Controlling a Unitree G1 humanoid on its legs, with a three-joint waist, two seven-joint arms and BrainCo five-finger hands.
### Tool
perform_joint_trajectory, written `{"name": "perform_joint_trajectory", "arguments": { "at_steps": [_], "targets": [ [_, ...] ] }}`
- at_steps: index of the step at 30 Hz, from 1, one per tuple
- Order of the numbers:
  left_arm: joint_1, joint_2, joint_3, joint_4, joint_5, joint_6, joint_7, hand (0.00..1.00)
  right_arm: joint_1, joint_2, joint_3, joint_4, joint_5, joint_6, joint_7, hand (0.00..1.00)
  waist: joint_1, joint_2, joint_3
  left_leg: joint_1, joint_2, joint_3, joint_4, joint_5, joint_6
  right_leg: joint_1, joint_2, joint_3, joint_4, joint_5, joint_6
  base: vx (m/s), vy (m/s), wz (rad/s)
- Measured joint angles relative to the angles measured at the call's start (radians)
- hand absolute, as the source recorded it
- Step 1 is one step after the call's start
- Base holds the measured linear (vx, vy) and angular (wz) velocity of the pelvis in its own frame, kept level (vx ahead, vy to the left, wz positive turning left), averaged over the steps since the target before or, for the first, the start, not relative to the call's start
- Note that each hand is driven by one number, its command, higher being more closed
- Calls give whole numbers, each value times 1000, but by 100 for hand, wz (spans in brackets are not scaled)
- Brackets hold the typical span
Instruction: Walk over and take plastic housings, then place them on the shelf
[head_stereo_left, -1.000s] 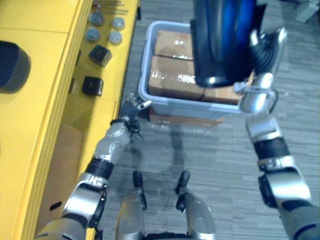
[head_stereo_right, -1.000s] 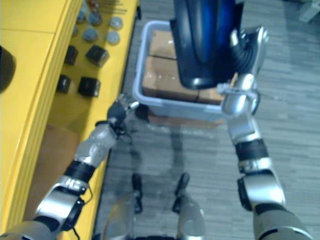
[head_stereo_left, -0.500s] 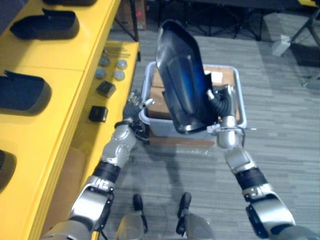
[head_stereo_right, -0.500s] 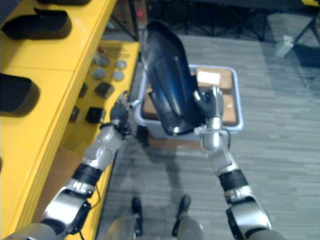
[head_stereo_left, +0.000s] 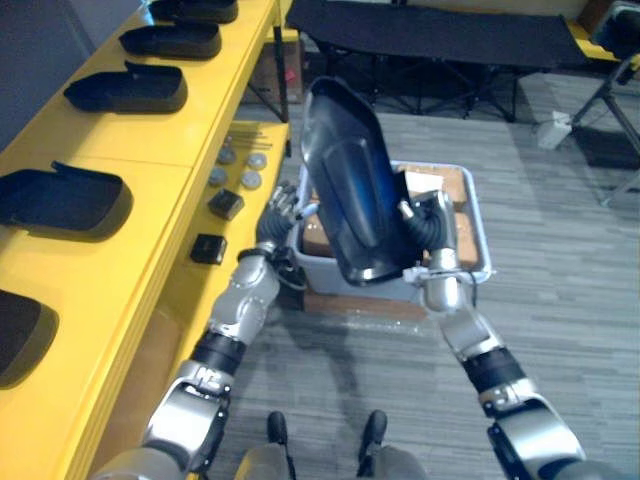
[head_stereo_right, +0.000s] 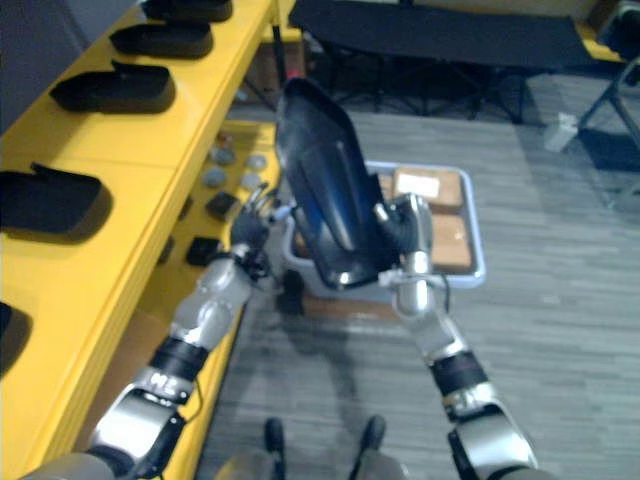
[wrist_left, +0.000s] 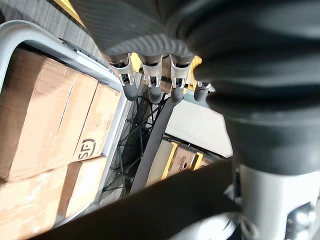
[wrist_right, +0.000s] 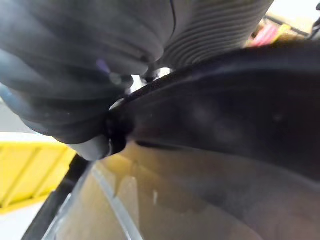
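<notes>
Plastic housing (head_stereo_left: 350, 195), dark and glossy, stands tilted in the right hand (head_stereo_left: 432, 228), whose fingers clamp its lower edge, above a grey bin (head_stereo_left: 481, 232) of cardboard boxes (wrist_left: 45, 115). The left hand (head_stereo_left: 278, 212) hangs empty, fingers straight, by the bin's corner beside the yellow shelf (head_stereo_left: 150, 140) bearing more housings (head_stereo_left: 125, 88).

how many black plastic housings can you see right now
6. Five housings lie on the yellow shelf: nearest, then, farthest. One housing is in the right hand. More may be out of view.
</notes>
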Motion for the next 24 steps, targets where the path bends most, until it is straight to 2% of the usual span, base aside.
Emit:
{"name": "perform_joint_trajectory", "arguments": {
  "at_steps": [4, 10, 11, 18, 20, 24],
  "targets": [
    [15, -9, -49, -19, 0, 16, -36, 0, 0, 8, 14, 7, 0, 0, 11, 100, 1, 0, -12, 1, -4, -2, -2, 2, 3, 0, -4, 1, 0, 2, 3, 0, 0, 0],
    [23, -17, -79, -20, 4, 34, -41, 0, 0, 9, 21, 37, 1, 0, 11, 100, 1, 1, -26, 1, -11, -1, -3, 4, 6, 0, -12, 1, 0, 3, 7, 0, 0, 0],
    [23, -17, -84, -20, 11, 36, -41, 100, 0, 9, 22, 37, 1, 0, 11, 100, 1, 1, -26, 1, -12, -1, -3, 4, 6, 0, -13, 1, 0, 3, 8, 0, 0, 0],
    [40, -13, -134, -20, 80, 38, -46, 100, 0, 8, 29, 38, 24, 0, 7, 100, 0, 1, -26, 1, -14, -2, -4, 4, 6, -1, -14, 0, 0, 3, 9, 0, 0, 0],
    [40, -14, -144, -20, 80, 37, -36, 100, 0, 9, 29, 38, 42, -2, 6, 100, -1, 1, -26, 1, -14, -2, -4, 4, 6, -1, -15, 0, 0, 3, 9, 0, 0, 0],
    [40, -15, -151, -20, 111, 35, 25, 100, 0, 13, 34, 38, 61, -40, 2, 100, -4, 1, -29, 1, -14, -2, -4, 4, 6, -1, -14, 0, 0, 3, 10, 0, 0, 0]
  ]
}}
